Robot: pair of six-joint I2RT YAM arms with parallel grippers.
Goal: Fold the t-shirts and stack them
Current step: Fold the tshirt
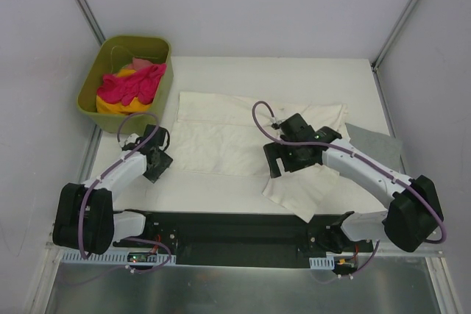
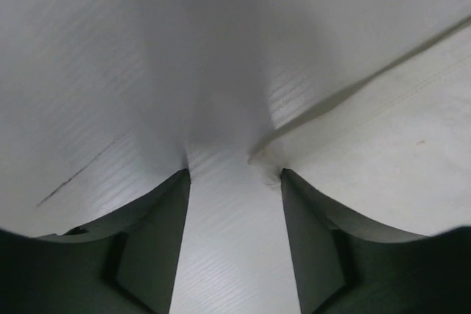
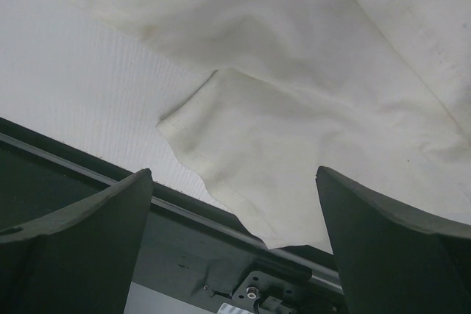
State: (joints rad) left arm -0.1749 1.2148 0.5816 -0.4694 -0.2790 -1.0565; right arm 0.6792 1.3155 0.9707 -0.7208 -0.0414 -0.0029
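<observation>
**Top view.** Cream shirt [image 1: 221,137] flat at mid-table. Left gripper [image 1: 157,161] at its 9 o'clock edge, right gripper [image 1: 278,159] at its 5 o'clock. Pink shirt [image 1: 136,84] in the tub [image 1: 163,82] at 11 o'clock, grey shirt [image 1: 375,145] at 3 o'clock.

**Left wrist view.** Fingers [image 2: 158,226] partly spread, pinching nothing. The cream shirt's corner lies just off the right tip (we judge it must sit between both before closing).

**Right wrist view.** Fingers [image 3: 383,240] wide apart above a flap overhanging the table [image 3: 88,86]. We would pinch both points, then fold evenly.
</observation>
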